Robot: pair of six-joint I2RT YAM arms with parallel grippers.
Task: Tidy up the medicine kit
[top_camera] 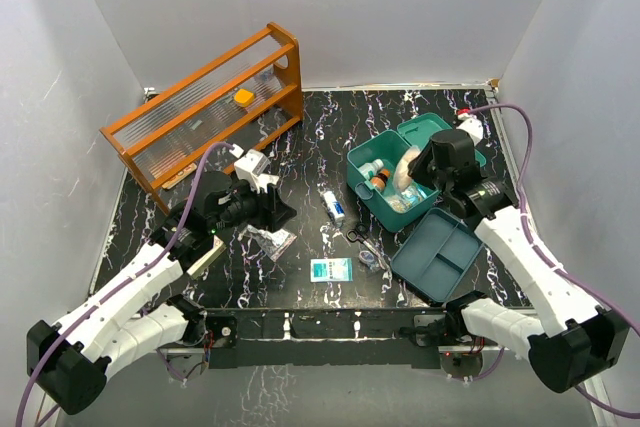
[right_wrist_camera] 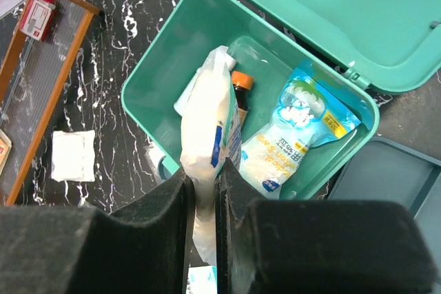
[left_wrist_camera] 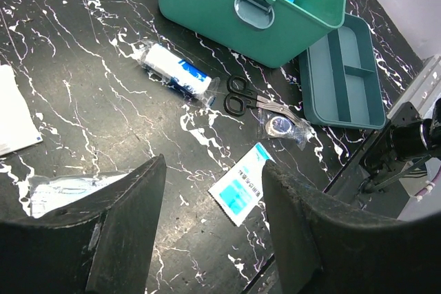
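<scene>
Shows right end effector (right_wrist_camera: 204,187) pinched on a white pouch (right_wrist_camera: 207,125) over open medicine kit (right_wrist_camera: 148,84) near far right corner of counter (top_camera: 320,137); left end effector (left_wrist_camera: 213,170) parted, empty.

In the right wrist view, the open lid of the medicine kit (right_wrist_camera: 158,67) runs off the top and right edges, and the lower end of the white pouch (right_wrist_camera: 207,129) sticks out past the pinch of the fingers (right_wrist_camera: 138,232) of the right gripper (right_wrist_camera: 205,180). In the left wrist view, lower left, a clear packet (left_wrist_camera: 62,187) is partly covered by a finger of the left gripper (left_wrist_camera: 213,166).

White-shelled arms (top_camera: 130,292), black joints, black padded end effectors (left_wrist_camera: 213,197), purple cables (top_camera: 500,106).
</scene>
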